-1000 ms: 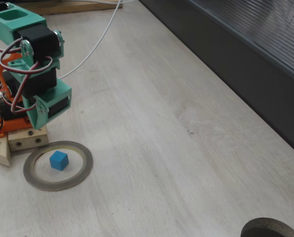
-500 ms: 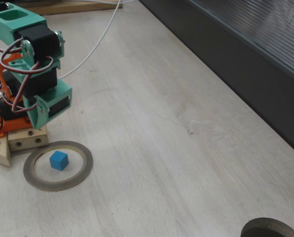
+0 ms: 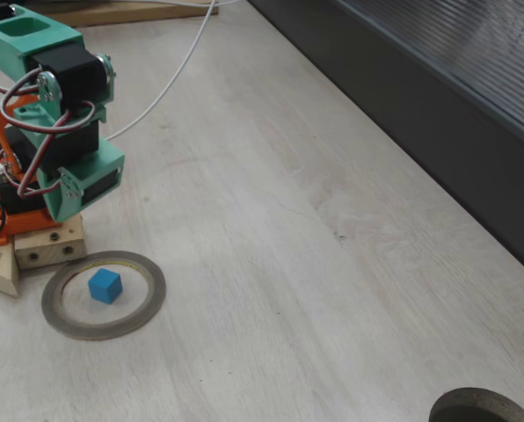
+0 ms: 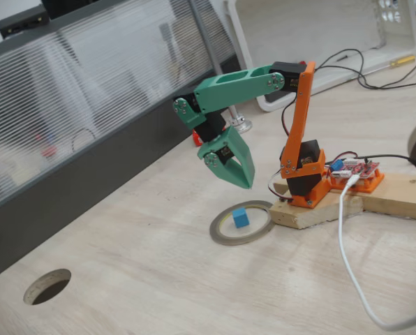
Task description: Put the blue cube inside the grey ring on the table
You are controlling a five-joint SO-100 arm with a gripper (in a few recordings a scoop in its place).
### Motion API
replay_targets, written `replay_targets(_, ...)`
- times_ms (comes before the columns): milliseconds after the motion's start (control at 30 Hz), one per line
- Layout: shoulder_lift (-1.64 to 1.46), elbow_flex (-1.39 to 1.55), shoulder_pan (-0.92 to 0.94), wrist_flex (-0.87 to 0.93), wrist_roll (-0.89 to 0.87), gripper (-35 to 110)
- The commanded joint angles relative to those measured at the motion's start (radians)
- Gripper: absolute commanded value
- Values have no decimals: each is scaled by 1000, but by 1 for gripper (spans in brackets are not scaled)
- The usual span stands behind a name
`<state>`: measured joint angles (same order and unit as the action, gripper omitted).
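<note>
The blue cube (image 3: 105, 286) (image 4: 241, 218) rests flat on the table (image 3: 288, 264) (image 4: 159, 279) inside the grey ring (image 3: 148, 308) (image 4: 222, 236), a little off centre and clear of the rim. The ring lies next to the arm's wooden base block (image 3: 42, 246) (image 4: 320, 209). My teal gripper (image 3: 61, 214) (image 4: 247, 181) hangs above and just behind the ring. It points down, its jaws look shut, and nothing is in them. It touches neither cube nor ring.
A dark round ring-like opening (image 3: 483, 407) (image 4: 47, 286) sits far from the arm. A dark wall panel (image 3: 438, 123) (image 4: 68, 188) borders the table. White cables (image 3: 174, 70) (image 4: 354, 272) trail from the base. Open tabletop stretches between the ring and the opening.
The gripper has barely moved. Cube and ring have not moved.
</note>
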<state>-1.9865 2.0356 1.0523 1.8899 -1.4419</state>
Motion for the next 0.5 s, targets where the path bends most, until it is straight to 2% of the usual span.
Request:
replay_targets(0, -43, 61, -15, 15, -18, 1)
replay_targets(467, -127, 77, -52, 15, -17, 1)
